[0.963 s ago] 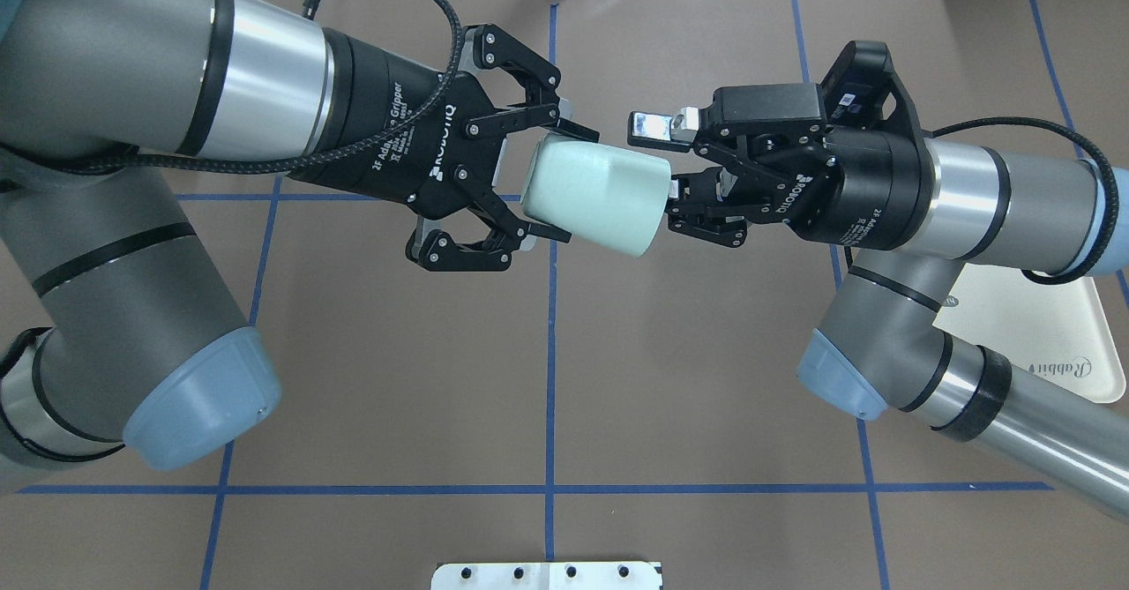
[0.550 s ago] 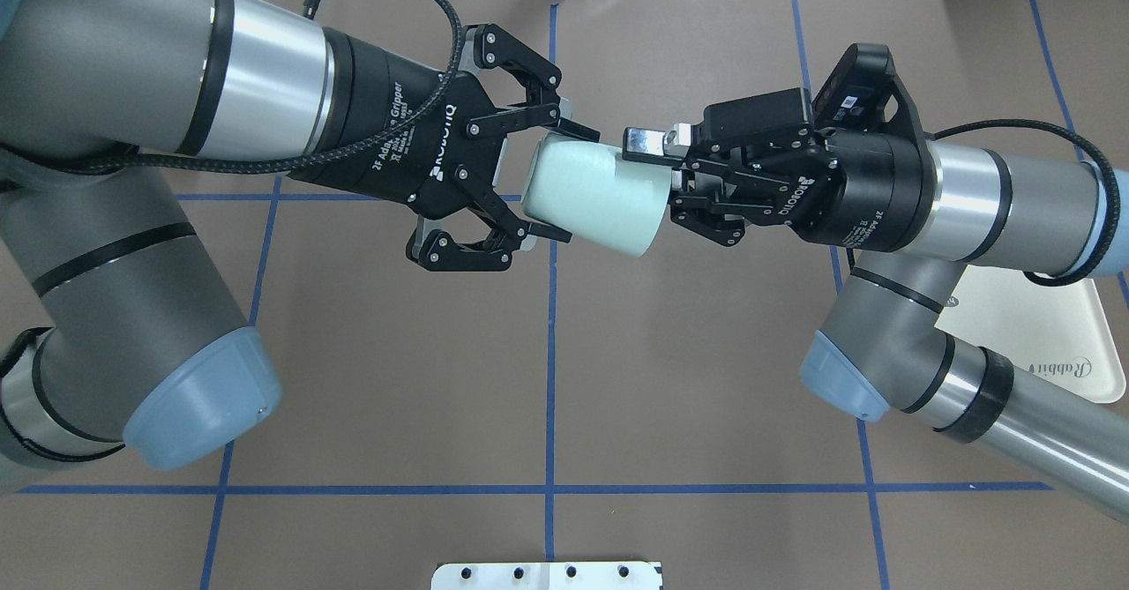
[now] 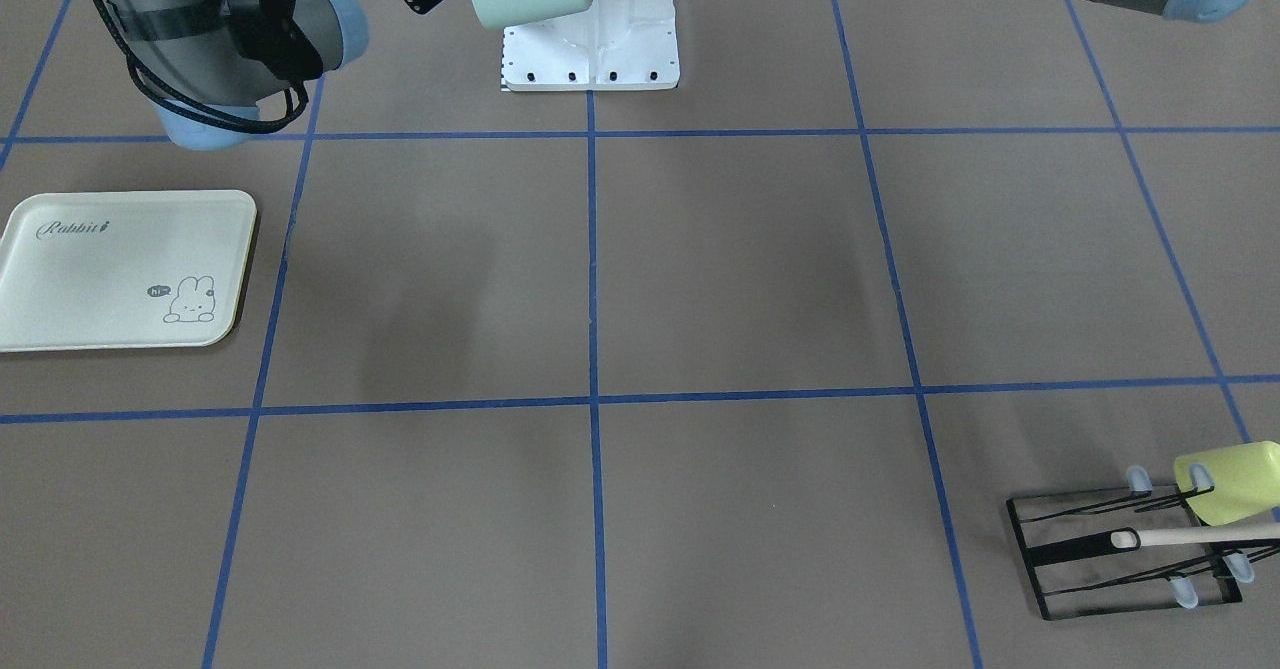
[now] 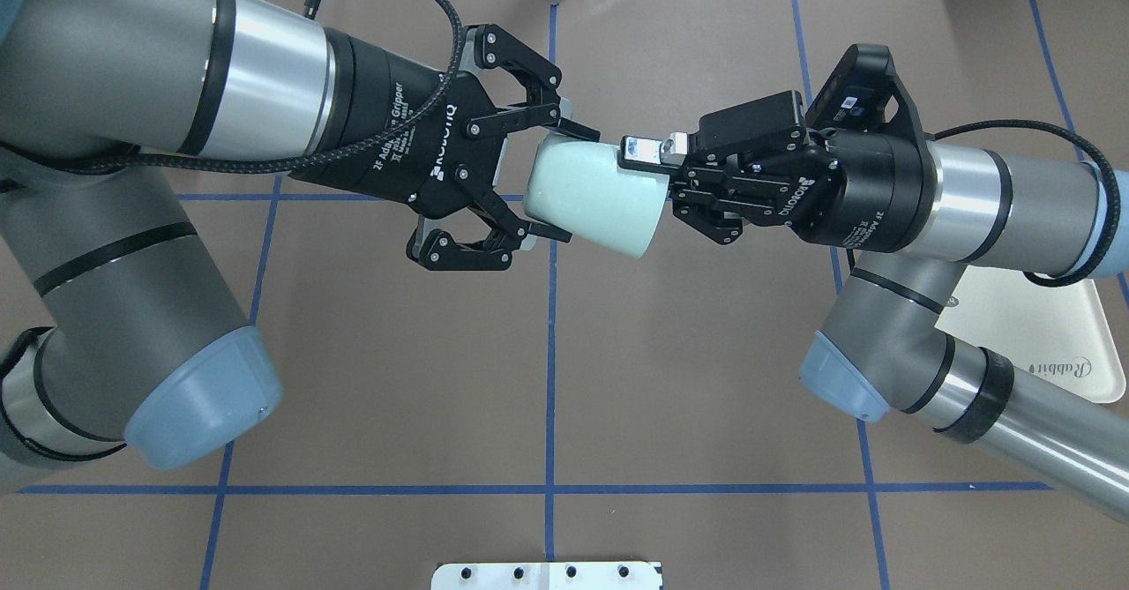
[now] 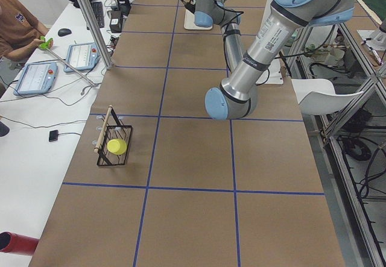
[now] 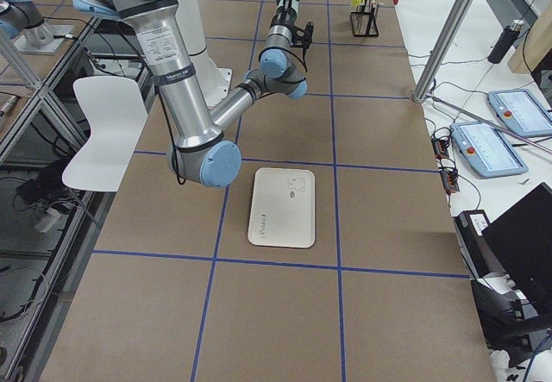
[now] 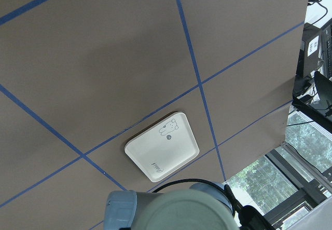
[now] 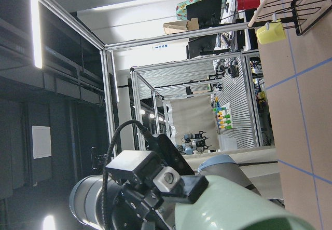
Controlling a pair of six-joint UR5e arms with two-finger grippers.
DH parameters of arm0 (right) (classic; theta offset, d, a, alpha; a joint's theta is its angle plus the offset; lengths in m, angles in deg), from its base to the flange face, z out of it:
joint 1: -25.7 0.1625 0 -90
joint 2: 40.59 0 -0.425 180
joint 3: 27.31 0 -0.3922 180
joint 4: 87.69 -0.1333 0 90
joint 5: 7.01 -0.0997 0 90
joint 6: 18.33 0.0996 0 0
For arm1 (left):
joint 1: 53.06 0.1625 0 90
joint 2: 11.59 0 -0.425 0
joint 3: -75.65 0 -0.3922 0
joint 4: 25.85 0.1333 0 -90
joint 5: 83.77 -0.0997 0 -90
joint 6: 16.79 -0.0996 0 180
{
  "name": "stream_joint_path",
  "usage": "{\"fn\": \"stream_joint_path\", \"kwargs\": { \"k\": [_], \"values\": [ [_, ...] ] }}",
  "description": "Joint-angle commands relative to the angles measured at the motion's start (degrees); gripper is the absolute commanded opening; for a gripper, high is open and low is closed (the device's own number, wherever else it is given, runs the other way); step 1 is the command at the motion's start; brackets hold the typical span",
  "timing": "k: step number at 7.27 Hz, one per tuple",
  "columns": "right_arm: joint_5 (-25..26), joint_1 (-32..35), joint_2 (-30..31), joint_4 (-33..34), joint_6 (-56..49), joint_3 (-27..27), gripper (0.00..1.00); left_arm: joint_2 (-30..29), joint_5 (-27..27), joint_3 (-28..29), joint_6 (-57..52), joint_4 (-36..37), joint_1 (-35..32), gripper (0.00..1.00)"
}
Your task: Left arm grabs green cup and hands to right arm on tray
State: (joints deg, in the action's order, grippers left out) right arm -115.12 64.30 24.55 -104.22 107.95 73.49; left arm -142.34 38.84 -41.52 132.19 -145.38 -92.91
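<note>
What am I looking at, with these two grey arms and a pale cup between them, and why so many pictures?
These are two grey jointed robot arms, left and right, at a brown table, each ending in a black two-finger gripper. The pictures show one moment from several cameras: one above and behind the robot, one facing it across the table, one at each table end, one on each wrist. Seen from overhead, the left gripper opens as the right gripper clamps the pale mint-green plastic cup, held sideways in the air: a hand-over. On the table lie a cream-white rectangular tray with a bunny drawing and a black wire rack bearing a yellow-green cup.
</note>
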Motion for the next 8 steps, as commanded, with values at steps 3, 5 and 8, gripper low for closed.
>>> {"fn": "stream_joint_path", "kwargs": {
  "k": [3, 5, 8],
  "values": [
    [0.0, 2.6, 1.1, 1.6, -1.8, -1.1, 0.00, 0.4, 0.0, 0.1, -1.1, -1.8, -0.1, 1.00],
    [-0.1, 10.5, 1.0, 3.8, -6.1, -7.8, 0.00, 0.5, 0.0, 0.4, -4.1, -1.2, -0.3, 1.00],
    [-10.8, 21.0, 0.8, 17.7, -25.9, -15.4, 0.00, 0.8, -0.2, 5.2, -21.4, -0.8, -1.4, 1.00]
  ]
}}
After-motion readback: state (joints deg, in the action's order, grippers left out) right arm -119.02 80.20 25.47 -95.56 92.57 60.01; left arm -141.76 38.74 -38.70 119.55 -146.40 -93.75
